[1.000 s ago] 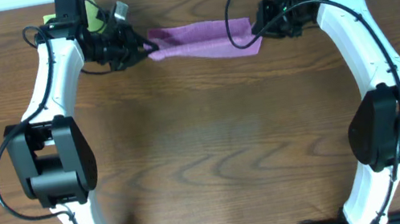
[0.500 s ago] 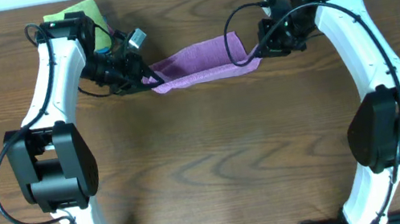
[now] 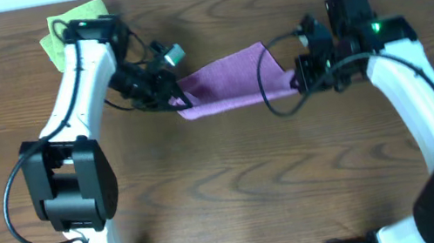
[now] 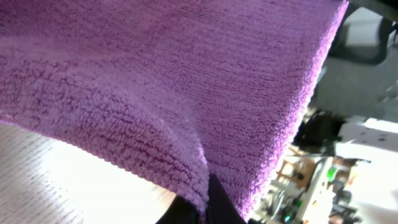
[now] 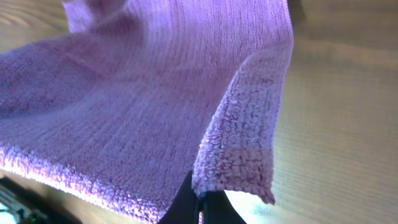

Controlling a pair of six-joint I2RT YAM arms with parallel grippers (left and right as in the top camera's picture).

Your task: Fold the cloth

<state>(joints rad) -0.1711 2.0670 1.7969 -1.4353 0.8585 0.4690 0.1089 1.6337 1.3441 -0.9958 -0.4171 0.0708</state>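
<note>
The purple cloth hangs stretched between my two grippers over the back middle of the table. My left gripper is shut on the cloth's left end, and my right gripper is shut on its right end. In the left wrist view the terry cloth fills the frame, its edge pinched between the dark fingertips of my left gripper at the bottom. In the right wrist view the cloth spreads away to the left, a corner flap folded over where my right gripper clamps it.
A yellow-green folded cloth lies at the back left corner, partly under the left arm. Black cables loop from both wrists near the cloth. Bare wooden tabletop stretches across the middle and front.
Both grippers have carried the cloth toward the front of the table, away from the back edge. The cloth now sags lower, and the yellow-green cloth shows more.
</note>
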